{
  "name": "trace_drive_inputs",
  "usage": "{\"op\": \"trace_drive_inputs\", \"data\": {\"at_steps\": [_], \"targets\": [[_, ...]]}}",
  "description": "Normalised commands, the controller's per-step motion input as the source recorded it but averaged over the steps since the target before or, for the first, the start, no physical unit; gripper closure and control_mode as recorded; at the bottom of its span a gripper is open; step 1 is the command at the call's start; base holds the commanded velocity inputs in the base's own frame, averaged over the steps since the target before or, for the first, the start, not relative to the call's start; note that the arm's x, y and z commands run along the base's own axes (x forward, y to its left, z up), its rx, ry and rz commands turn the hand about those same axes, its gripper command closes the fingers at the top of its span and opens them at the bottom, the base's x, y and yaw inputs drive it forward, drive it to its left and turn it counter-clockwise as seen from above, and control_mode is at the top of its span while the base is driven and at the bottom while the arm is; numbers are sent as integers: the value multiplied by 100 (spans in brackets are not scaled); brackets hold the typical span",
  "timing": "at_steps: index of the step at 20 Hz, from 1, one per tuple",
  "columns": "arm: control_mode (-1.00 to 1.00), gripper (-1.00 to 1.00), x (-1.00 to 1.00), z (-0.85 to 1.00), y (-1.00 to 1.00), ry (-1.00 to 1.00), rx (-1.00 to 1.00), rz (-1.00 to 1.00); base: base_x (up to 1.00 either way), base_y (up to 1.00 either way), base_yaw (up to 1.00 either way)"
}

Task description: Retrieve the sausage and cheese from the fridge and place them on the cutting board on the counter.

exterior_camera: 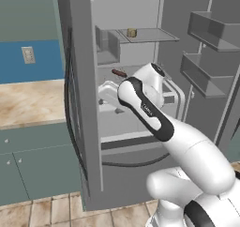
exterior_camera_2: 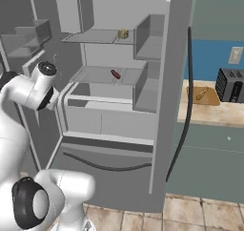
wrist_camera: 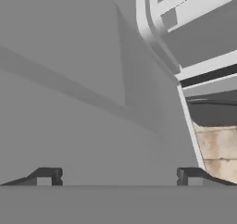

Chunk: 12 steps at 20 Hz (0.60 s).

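I have the tall grey steel fridge (exterior_camera: pixel 84 104) standing open in front of the base, its grey shelves bare to both base cameras and its door bins swung out to the side. Beside it runs the light beige marbled counter (exterior_camera_2: pixel 209 111) over grey-green cabinet fronts, against a blue wall. My white arm (exterior_camera: pixel 154 123) rises from below and bends in toward the lower part of the fridge interior.

On the counter I see a black-and-silver toaster (exterior_camera_2: pixel 231 86), and just beside it, on the fridge side, the flat orange-brown wooden cutting board (exterior_camera_2: pixel 202 95) with a paler yellowish stick-shaped item (exterior_camera_2: pixel 202 93) lying on it.

The gripper (wrist_camera: pixel 120 177) looks along a plain grey fridge wall, with a strip of tiled floor at one edge of the hand view. Its two dark fingertips (wrist_camera: pixel 46 176) stand far apart, as wide as they go, with nothing between them.

The small stubby tan-yellow cheese (exterior_camera: pixel 131 32) sits on the upper shelf. The slim dark red-brown sausage (exterior_camera: pixel 119 73) lies on the shelf below, well apart from the cheese and near the arm's wrist in the left base view.
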Motion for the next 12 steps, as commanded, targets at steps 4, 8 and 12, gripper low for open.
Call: {"op": "trace_drive_inputs", "data": {"at_steps": [4,8,12], "targets": [[-100,-100,5,0,85,-9,-8,2,0,0,0],[-100,-100,6,0,74,-8,-6,2,0,0,0],[-100,-100,6,1,44,-5,-2,1,0,0,0]]}}
